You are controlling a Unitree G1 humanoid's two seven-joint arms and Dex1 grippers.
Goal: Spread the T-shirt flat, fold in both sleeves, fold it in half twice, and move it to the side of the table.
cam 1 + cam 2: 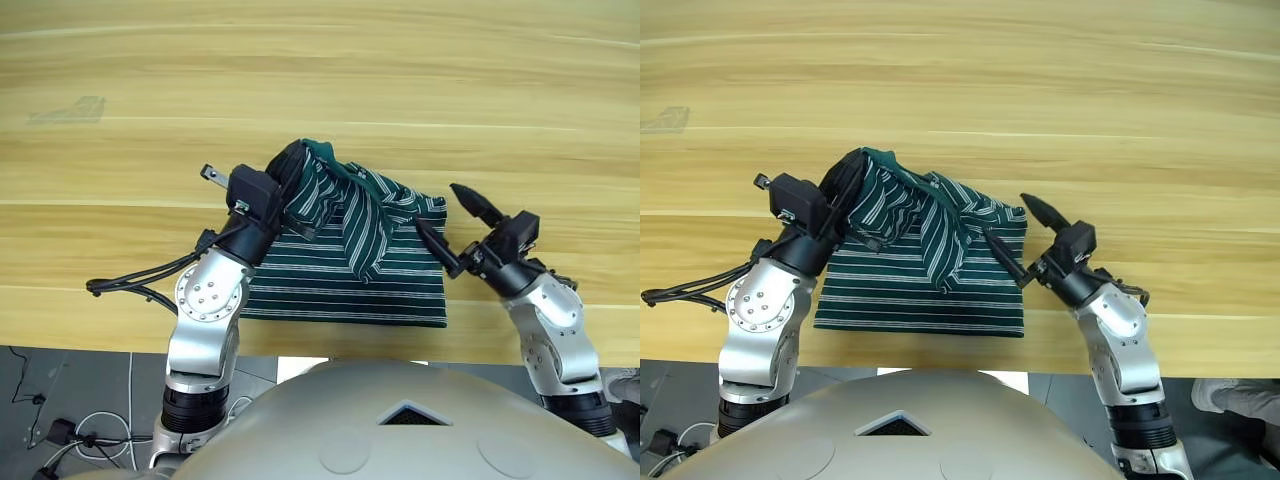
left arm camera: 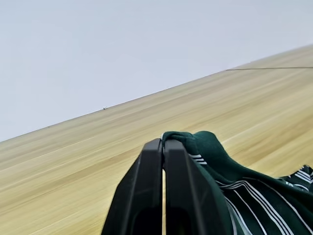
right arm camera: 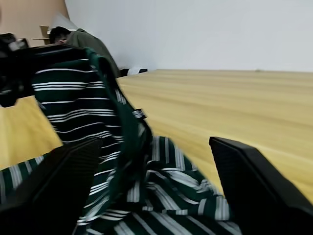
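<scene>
Dark green T-shirt (image 1: 345,285) with white stripes, low on a pale wooden table (image 1: 320,80), flat near hem running just inside the table's near edge. Far left part bunched and lifted off the wood, pinched in the clenched left gripper (image 2: 163,147). Right gripper (image 1: 452,218) released, jaws spread wide, just beside the shirt's right edge. Wide stretch of tabletop beyond the shirt's far side and out to left and right.

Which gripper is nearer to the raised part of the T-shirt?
Left. The left gripper is shut on that raised part of the T-shirt; the right gripper is open beside the flat right edge.
</scene>
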